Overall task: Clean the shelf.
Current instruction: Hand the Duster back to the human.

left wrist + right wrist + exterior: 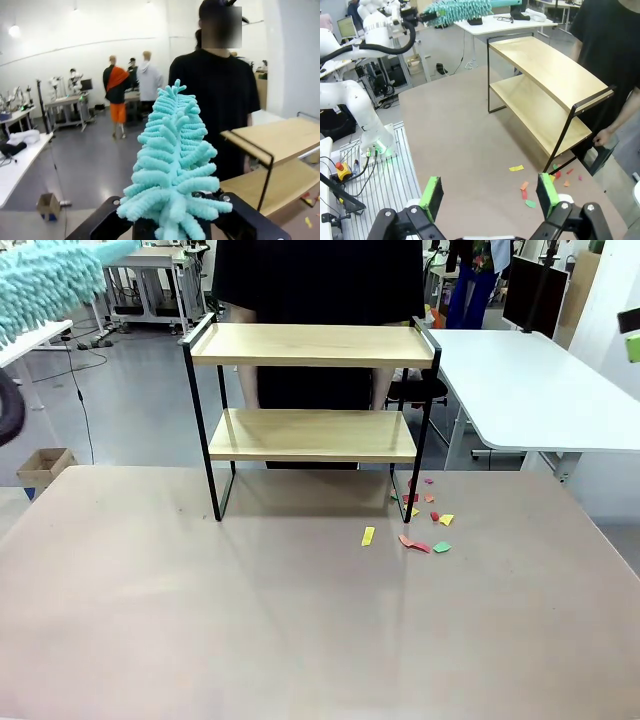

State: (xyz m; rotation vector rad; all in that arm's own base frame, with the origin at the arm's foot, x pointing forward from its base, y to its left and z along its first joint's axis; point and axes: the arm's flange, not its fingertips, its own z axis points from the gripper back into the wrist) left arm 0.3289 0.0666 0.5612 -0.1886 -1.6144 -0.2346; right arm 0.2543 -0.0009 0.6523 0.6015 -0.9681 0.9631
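The left gripper (172,227) pinches a teal duster (172,170) and holds it high, probably ready to sweep. The right gripper (490,197) stands spread and empty above the table (250,620). The shelf (312,390) stands at the table's far side, its boards bare, with paper scraps (420,525) beside its leg.

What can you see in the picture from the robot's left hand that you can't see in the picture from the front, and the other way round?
The left wrist view alone gives the fluffy turquoise duster whole, clamped in the left gripper, plus three people far behind. The front view alone gives most of the brown tabletop and all the coloured paper scraps lying by the shelf's leg. Both show the shelf with its two bare wooden boards and the person in black behind it.
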